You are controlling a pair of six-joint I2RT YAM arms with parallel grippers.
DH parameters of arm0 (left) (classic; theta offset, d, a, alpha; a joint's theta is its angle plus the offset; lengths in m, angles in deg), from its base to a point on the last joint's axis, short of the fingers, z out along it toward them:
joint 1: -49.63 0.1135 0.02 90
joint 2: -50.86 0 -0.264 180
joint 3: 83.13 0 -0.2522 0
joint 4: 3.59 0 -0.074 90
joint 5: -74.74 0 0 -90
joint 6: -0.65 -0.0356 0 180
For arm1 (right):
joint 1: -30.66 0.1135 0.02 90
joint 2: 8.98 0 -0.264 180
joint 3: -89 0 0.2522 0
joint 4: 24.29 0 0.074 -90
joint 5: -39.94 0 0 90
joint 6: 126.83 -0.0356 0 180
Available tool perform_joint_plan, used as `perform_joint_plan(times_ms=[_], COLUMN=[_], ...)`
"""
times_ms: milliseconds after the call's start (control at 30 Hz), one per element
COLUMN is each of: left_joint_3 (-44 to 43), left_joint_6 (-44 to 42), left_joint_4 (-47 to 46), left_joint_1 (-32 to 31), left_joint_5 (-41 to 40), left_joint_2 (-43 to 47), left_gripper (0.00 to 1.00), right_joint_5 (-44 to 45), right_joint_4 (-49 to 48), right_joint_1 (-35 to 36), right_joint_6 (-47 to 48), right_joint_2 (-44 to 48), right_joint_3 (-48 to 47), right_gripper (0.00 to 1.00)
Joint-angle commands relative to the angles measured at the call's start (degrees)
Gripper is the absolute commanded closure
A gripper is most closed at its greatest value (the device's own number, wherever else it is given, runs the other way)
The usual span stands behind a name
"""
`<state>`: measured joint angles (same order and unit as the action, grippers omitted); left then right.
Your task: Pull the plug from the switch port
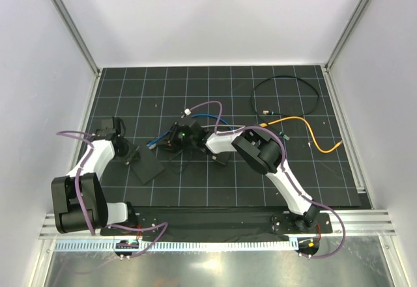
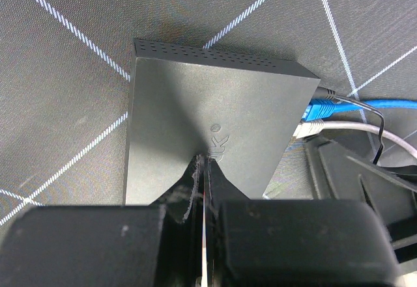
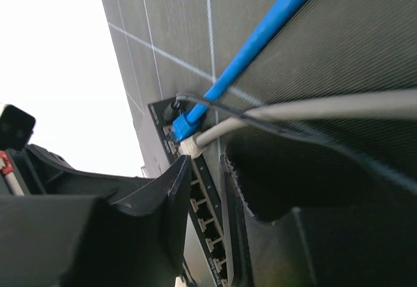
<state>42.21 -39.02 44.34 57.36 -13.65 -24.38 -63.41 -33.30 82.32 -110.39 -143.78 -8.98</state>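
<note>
nearest to me, the left claw [image 2: 203,170] was clenched tight on nothing, its tips pressed down on the flat top of the switch [image 2: 215,105]. the switch lay on the gridded mat [image 1: 260,183], skewed to the lines and left of centre. its sockets [image 3: 207,218] ran along the edge facing away from that claw, towards the right arm. at one end of the row sat a blue plug [image 3: 186,125] and, touching it, a white plug [image 3: 190,145], both seated. which of the two was meant i could not tell. the right claw [image 3: 207,163] was the nearer to them, its fingers slightly parted with nothing between, tips just short of the white plug. the plugs pointed straight out of the port edge, so i judged the pull should follow that line, away from the switch. beyond, the blue cable [image 3: 260,40] and a thin black lead [image 3: 215,101] trailed off across the mat.
</note>
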Motion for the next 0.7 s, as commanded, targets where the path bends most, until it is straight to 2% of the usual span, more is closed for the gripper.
perform_joint_plan(times_ms=[0, 333, 500, 667], left_joint_3=[2.85, 2.41, 2.15, 2.5], left_joint_6=[-2.34, -2.43, -2.6, -2.6], left_joint_4=[2.92, 3.27, 3.44, 3.53], left_joint_1=[0.36, 0.27, 0.36, 0.36], left_joint_5=[-4.16, -3.37, -3.45, -3.63], left_joint_2=[-0.78, -0.43, -0.52, -0.34], left_gripper=[1.0, 1.0, 1.0, 1.0], right_joint_5=[-1.51, -2.56, -0.81, 0.51], right_joint_4=[4.48, 6.23, 4.84, 8.17], right_joint_1=[1.51, 1.78, 1.69, 1.69], right_joint_6=[1.59, -2.9, -5.54, -6.16], right_joint_2=[0.51, -4.76, -5.47, -6.44], right_joint_3=[-3.13, -8.49, -7.36, -9.2], right_gripper=[0.68, 0.65, 0.64, 0.66])
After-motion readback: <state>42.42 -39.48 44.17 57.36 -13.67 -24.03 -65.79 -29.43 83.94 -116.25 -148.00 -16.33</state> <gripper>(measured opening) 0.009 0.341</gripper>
